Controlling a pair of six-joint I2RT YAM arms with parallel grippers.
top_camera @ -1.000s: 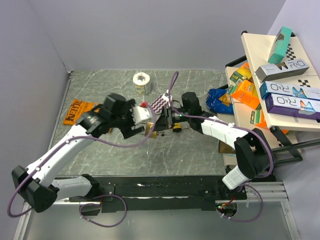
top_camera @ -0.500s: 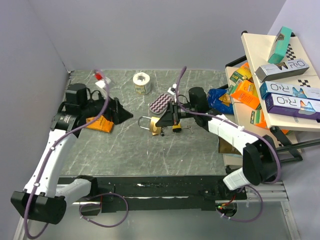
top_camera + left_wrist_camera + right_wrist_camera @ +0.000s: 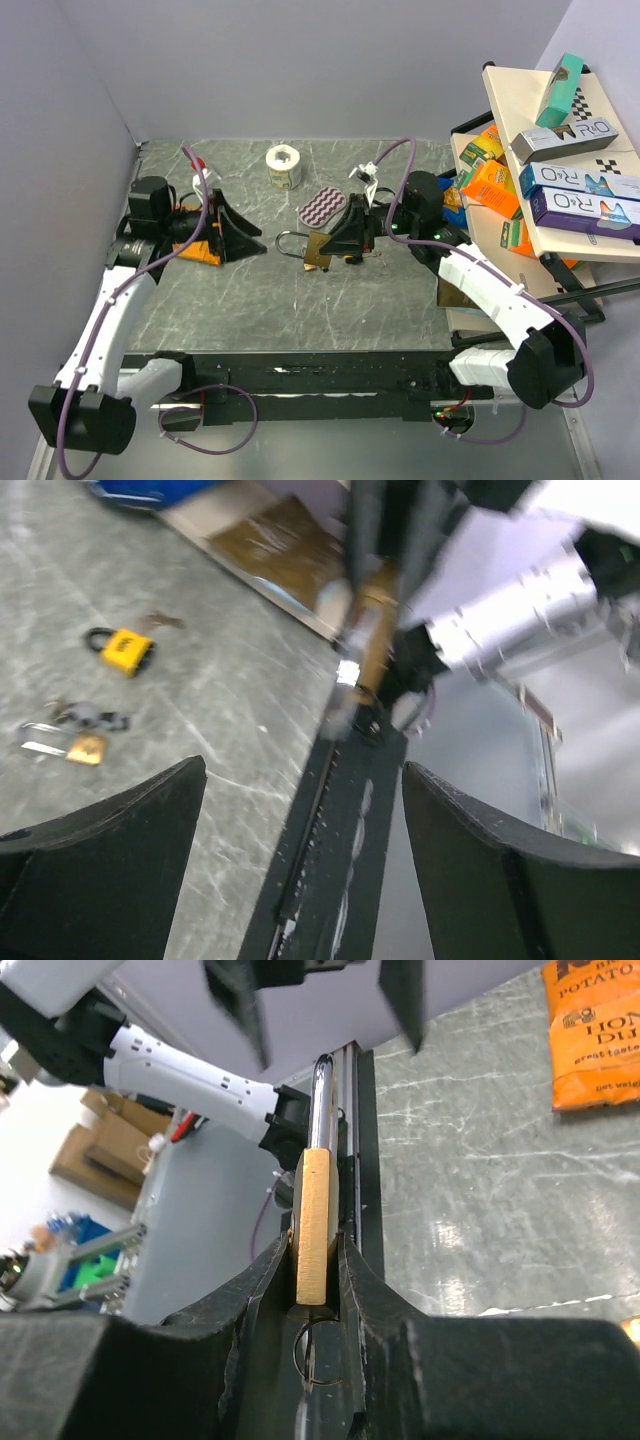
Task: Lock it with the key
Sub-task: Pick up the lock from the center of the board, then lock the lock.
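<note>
Padlock (image 3: 315, 1215) clamped edge-on in right claw (image 3: 315, 1252), lower end hidden in the grip, left claw (image 3: 300, 770) apart, empty

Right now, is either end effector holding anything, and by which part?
The right end effector grips the brass padlock by its flat body, shackle free. The left end effector is open and holds nothing.

Ahead of me a roll of tape (image 3: 284, 165) stands at the far side of the grey marbled table (image 3: 400, 310). A purple zigzag sponge (image 3: 322, 208) lies near it, to the right and closer in. An orange crisp bag (image 3: 595, 1040) lies at the left. On my right, a cream shelf (image 3: 510, 100) carries long boxes (image 3: 580, 182), with orange packets (image 3: 490, 185) below.
</note>
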